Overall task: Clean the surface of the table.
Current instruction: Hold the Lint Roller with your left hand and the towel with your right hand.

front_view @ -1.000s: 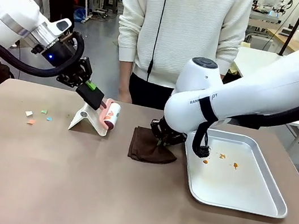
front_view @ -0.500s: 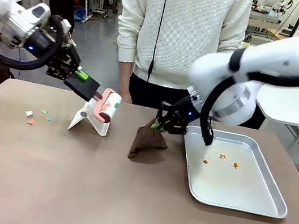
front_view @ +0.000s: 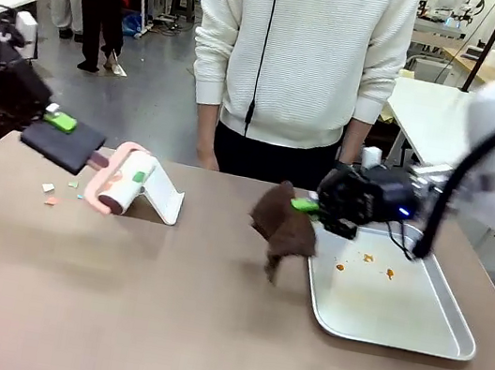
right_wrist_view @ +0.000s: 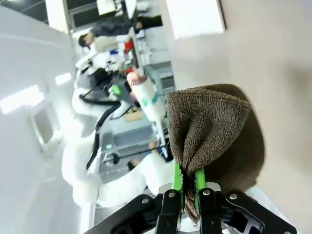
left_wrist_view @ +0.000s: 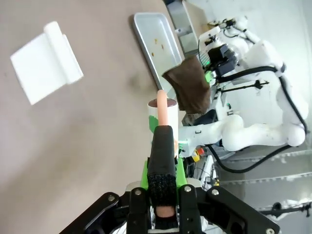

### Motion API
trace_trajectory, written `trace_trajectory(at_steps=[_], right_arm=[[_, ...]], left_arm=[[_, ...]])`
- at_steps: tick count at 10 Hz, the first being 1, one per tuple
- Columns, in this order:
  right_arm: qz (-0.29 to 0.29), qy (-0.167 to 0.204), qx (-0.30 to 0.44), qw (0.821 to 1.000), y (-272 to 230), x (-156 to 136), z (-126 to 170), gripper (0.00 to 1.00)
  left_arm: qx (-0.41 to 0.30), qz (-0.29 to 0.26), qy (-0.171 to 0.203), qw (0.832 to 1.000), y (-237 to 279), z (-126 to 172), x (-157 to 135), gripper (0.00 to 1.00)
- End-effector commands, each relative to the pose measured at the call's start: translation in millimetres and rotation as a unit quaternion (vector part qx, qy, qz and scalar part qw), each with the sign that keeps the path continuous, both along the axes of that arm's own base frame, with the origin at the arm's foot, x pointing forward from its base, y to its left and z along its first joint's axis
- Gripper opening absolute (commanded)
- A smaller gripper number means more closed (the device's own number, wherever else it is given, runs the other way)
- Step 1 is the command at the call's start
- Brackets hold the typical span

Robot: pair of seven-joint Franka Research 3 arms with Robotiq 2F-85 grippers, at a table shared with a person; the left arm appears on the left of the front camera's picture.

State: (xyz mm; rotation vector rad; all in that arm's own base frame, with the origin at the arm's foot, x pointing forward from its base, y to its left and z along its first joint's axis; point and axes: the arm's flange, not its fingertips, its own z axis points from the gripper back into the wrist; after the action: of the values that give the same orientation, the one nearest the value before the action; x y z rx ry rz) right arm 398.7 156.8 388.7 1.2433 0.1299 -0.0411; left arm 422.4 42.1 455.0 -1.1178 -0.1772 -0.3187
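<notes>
Front view: right hand [front_view: 308,207] is pinching a cloth [front_view: 282,231], clear of the tray [front_view: 392,343]; left hand [front_view: 80,148] is gripping a roller [front_view: 120,185].

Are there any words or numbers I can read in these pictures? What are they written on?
No words or numbers can be read here.
The lint roller has green and orange marks on its wrapper, too blurred to read.
The tray, the brown cloth and the table carry no print.
</notes>
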Motion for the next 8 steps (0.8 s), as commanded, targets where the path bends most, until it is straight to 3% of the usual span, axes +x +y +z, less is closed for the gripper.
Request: trace_trajectory(at_steps=[1,4,6,7,8], right_arm=[[-0.027,-0.033,0.014,0.999,-49.9,-49.8,3.4,0.0],[-0.142,-0.071,0.038,0.987,-160.3,-83.1,11.9,0.0],[-0.179,-0.074,0.042,0.98,-225.0,-86.6,19.4,0.0],[-0.203,-0.082,0.043,0.975,-261.2,-88.7,20.7,0.0],[-0.212,-0.092,0.058,0.971,-288.8,-91.8,17.2,0.0]], left_arm=[[-0.022,0.006,-0.043,0.999,30.0,-9.2,-39.7,0.08],[-0.058,-0.032,-0.053,0.996,112.0,-29.1,-62.1,0.08],[-0.09,-0.006,-0.076,0.993,171.2,-41.3,-73.6,0.08],[-0.146,0.036,-0.1,0.984,210.6,-47.8,-82.6,0.08],[-0.2,0.078,-0.098,0.972,241.2,-53.0,-89.5,0.08]])
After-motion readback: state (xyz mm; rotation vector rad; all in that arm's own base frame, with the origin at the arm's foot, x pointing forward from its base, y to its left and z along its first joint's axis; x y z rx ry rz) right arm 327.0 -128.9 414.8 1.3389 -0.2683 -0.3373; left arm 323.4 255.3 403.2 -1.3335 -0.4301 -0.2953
